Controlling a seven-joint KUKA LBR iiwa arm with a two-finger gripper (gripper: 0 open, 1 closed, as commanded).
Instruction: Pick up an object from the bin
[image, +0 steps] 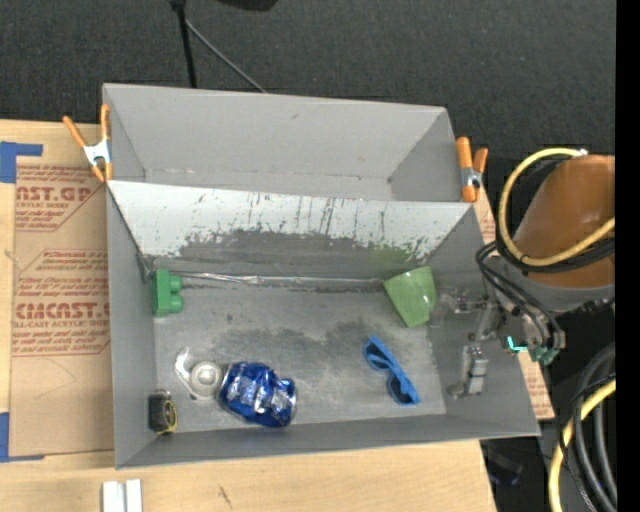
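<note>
The gripper (472, 345) stands at the right side of the grey bin (300, 150), close to its sloped right wall, and I cannot tell if it is open or closed. The things nearest to it are a pale green cup (412, 296), tilted near the back wall just to its left, and a pair of blue sunglasses (392, 372) on the floor, more to the front. Well apart on the left lie a crumpled blue wrapper (258, 394), a small whitish piece (200, 376), a black and yellow tape measure (162, 411) and a green block (166, 293).
</note>
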